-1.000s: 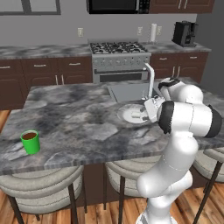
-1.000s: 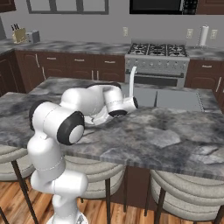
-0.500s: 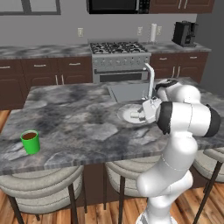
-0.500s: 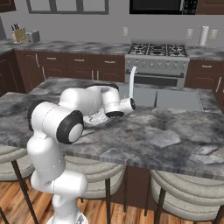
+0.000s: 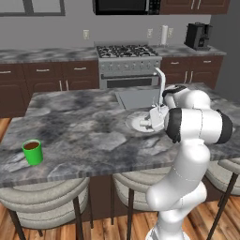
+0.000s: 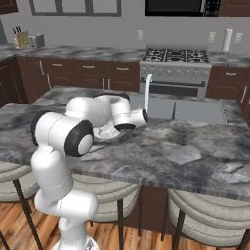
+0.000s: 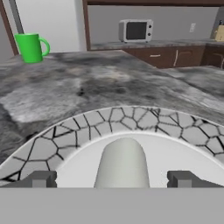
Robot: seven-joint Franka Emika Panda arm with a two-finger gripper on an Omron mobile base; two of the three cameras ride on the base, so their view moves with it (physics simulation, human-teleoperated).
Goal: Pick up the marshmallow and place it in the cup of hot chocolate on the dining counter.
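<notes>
The marshmallow (image 7: 121,164), a pale rounded lump, lies on the round grey plate (image 7: 131,120) with a cracked-pattern rim. My gripper (image 7: 113,180) is open, with one dark fingertip on each side of the marshmallow and a wide gap to each. In the left base view the gripper (image 5: 147,123) is low over the plate (image 5: 135,123) on the dining counter (image 5: 84,122). The green cup of hot chocolate (image 5: 33,151) stands near the counter's front left corner, far from the hand. It shows in the hand view as the cup (image 7: 30,47), with a handle, at the upper left.
A sink (image 5: 136,97) with a white faucet (image 5: 161,79) sits just behind the plate. Padded stools (image 5: 44,199) stand under the counter's near edge. My own arm (image 6: 97,114) covers most of the plate (image 6: 101,133) in the right base view.
The hand has come down and a little to the left, closer to the plate. The cup and plate have not moved.
</notes>
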